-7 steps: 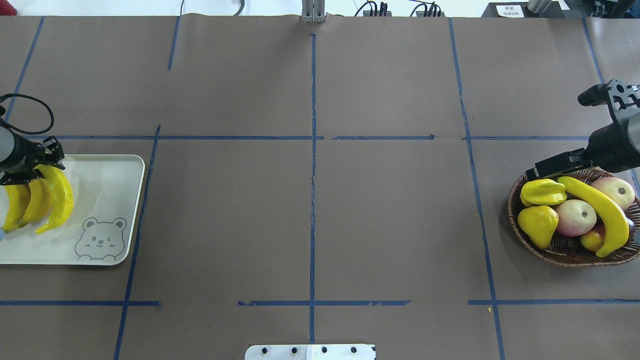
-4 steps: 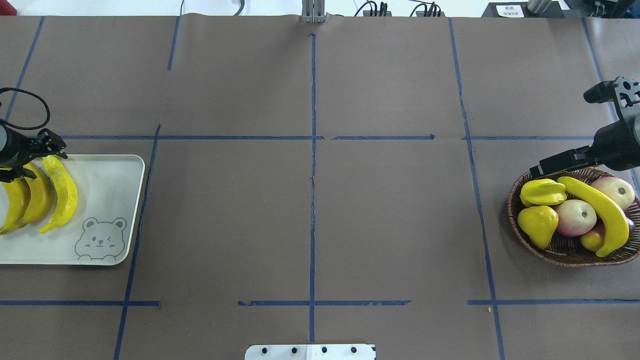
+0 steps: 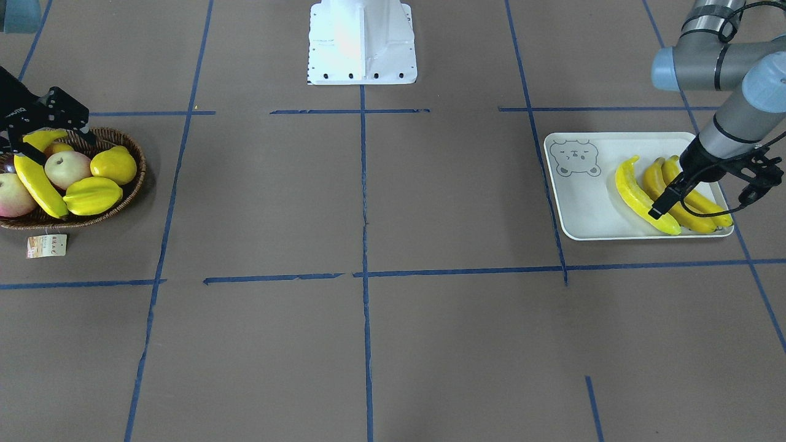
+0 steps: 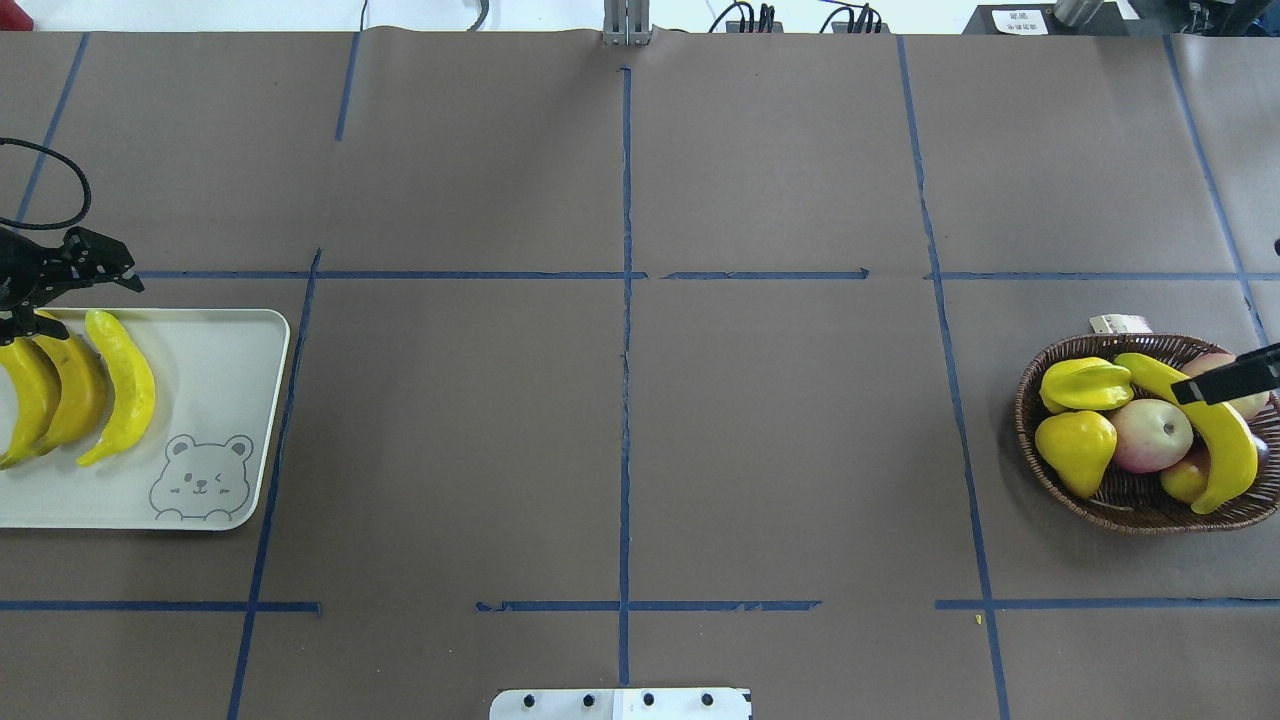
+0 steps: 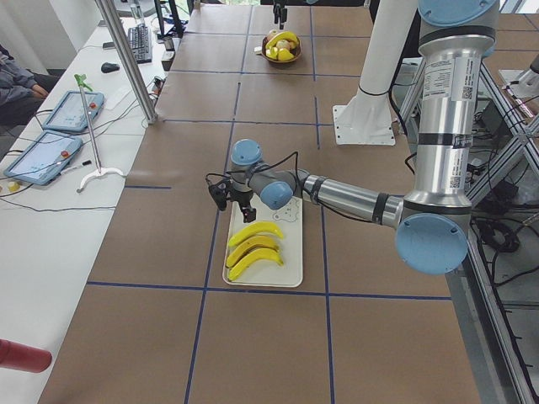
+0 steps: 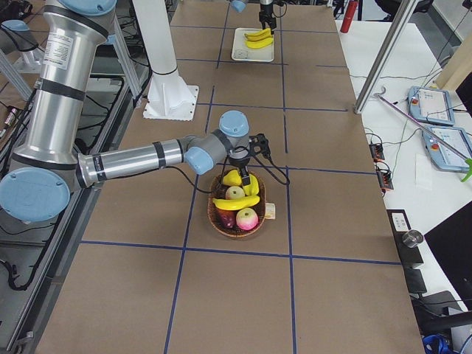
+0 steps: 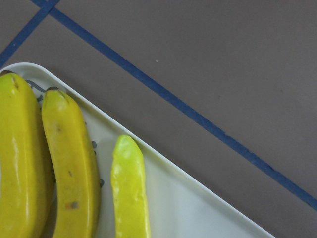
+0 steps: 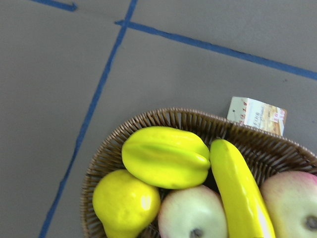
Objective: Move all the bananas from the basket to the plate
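Note:
Three bananas [image 4: 75,395] lie side by side on the plate [image 4: 220,380], a pale tray with a bear face. They also show in the left wrist view [image 7: 72,168]. My left gripper [image 4: 70,295] is open and empty, above the plate's far edge beside the banana tips. One banana [image 4: 1215,430] lies across the fruit in the wicker basket [image 4: 1130,495]; it also shows in the right wrist view [image 8: 242,193]. My right gripper [image 3: 52,141] is open above the basket's robot-side end, with nothing between the fingers [image 4: 1225,380].
The basket also holds a starfruit [image 4: 1085,385], a yellow pear-like fruit [image 4: 1078,450] and apples [image 4: 1150,435]. A paper tag [image 4: 1120,323] lies by its far rim. The robot's white base [image 3: 362,43] stands at the table's near middle.
My left gripper has let go of the third banana and drawn back from it. My right arm has shifted right, its finger now over the basket's banana.

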Controlling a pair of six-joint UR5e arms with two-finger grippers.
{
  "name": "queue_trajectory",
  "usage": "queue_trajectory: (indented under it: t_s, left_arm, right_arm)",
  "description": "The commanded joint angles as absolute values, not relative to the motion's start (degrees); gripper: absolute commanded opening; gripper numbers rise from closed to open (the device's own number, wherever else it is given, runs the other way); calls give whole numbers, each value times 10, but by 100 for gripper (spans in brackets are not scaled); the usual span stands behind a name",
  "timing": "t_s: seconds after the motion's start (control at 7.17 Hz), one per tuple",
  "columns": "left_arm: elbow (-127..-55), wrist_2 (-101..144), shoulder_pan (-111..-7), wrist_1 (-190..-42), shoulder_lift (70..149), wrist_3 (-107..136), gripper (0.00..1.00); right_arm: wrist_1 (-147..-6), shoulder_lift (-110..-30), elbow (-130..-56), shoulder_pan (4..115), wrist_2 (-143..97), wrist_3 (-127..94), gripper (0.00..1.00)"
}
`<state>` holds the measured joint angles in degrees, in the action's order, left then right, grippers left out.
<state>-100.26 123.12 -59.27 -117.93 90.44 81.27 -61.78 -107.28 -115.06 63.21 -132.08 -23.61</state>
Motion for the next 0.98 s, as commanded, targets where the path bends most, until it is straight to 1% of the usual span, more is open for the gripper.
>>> queue_trajectory:
  t_s: [0.0, 0.28, 0.42, 0.84]
  left_arm:
    - [-1012, 1234, -592, -1179, 905, 817, 100]
    - [-1013, 1235, -592, -1180, 906, 817, 100]
    - [-1013, 1235, -592, -1180, 906, 817, 100]
    - [-1013, 1235, -592, -1181, 906, 817, 100]
  right_arm:
    - [-504, -1142, -1116, 635, -1311, -233, 100]
    - [-504, -1143, -1086, 629, -1286, -235, 99]
    - [-504, -1140, -1077, 608, -1263, -236, 99]
    - [-507, -1135, -1071, 560, -1227, -265, 98]
